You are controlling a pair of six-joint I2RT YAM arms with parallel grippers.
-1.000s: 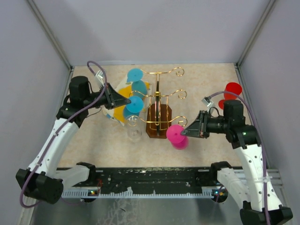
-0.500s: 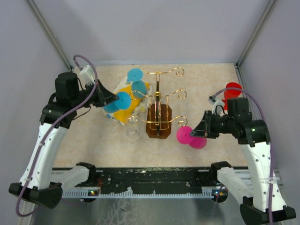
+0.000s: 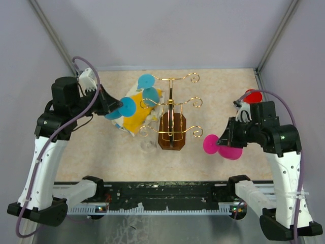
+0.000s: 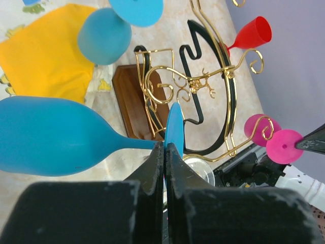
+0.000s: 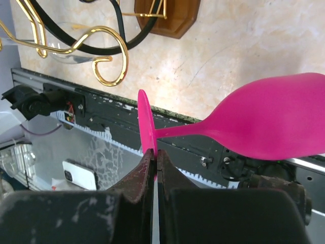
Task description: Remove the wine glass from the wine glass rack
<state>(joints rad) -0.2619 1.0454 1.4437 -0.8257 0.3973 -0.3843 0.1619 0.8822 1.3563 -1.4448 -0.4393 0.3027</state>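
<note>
Pink glass (image 3: pixel 212 145), blue glass (image 3: pixel 126 107) farther from rack (image 3: pixel 172 125)

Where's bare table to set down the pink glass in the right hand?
Bare table lies between the rack and the red glass, and by the near rail beside the pink glass. Crowded left of the rack: cloth, teal glasses, clear glass.

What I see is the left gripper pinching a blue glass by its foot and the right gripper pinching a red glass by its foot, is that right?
No. The right gripper pinches a pink glass, not red, as the right wrist view shows. The left gripper does pinch the blue glass by its foot.
</note>
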